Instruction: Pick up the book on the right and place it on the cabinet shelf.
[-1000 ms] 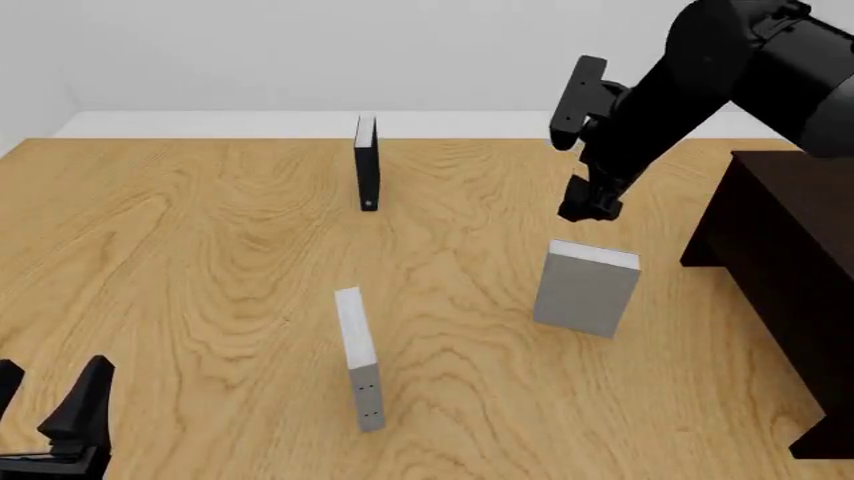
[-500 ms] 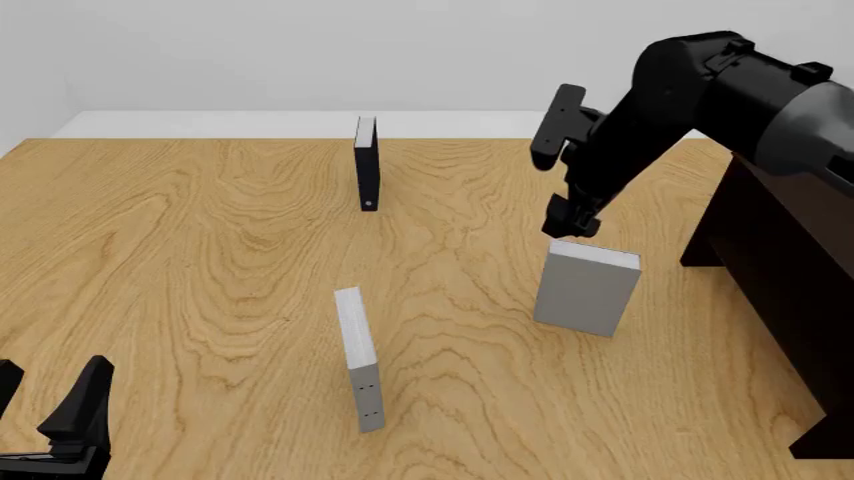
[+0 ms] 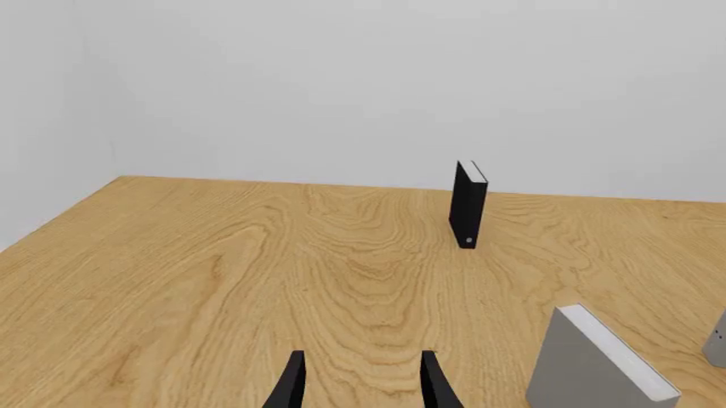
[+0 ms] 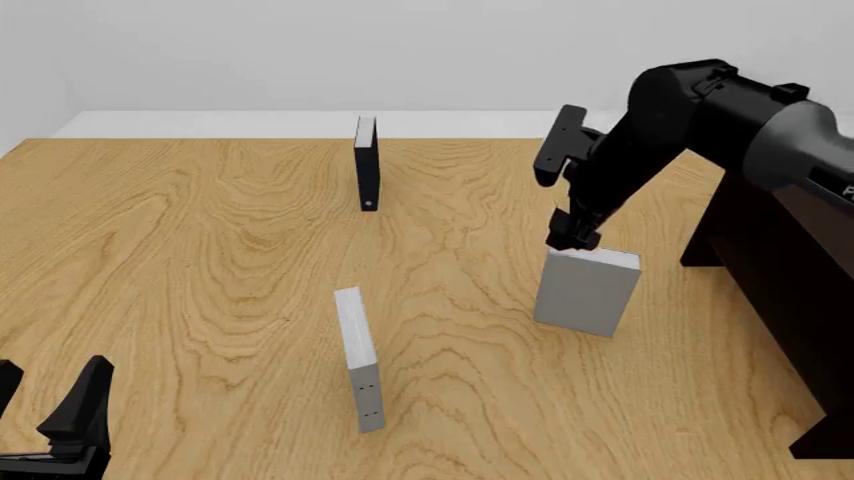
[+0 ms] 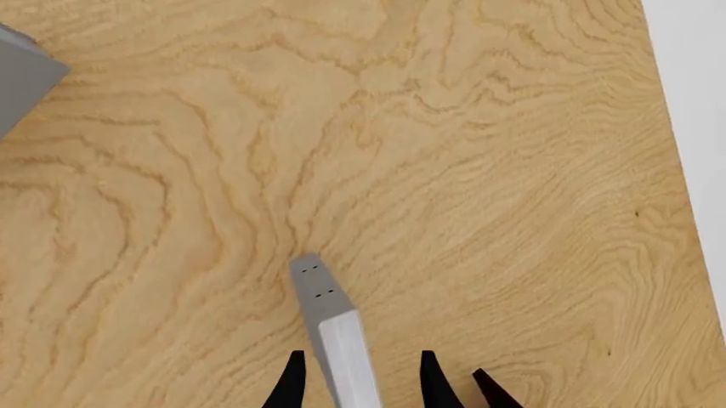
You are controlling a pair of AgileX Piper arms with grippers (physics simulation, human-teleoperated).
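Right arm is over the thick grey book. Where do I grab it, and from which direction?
Pinch the book across its thickness just below the white top edge, coming straight down. It stands upright on the table, so both broad covers are free for the pads. In the right wrist view, the open right gripper straddles that edge.

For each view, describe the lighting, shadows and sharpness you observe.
Front view: soft, even light; the book casts only a faint shadow on the table, and the right arm shows a pale sheen. Left wrist view: sharp throughout, the black book crisp. Right wrist view: wood grain sharp, no glare.
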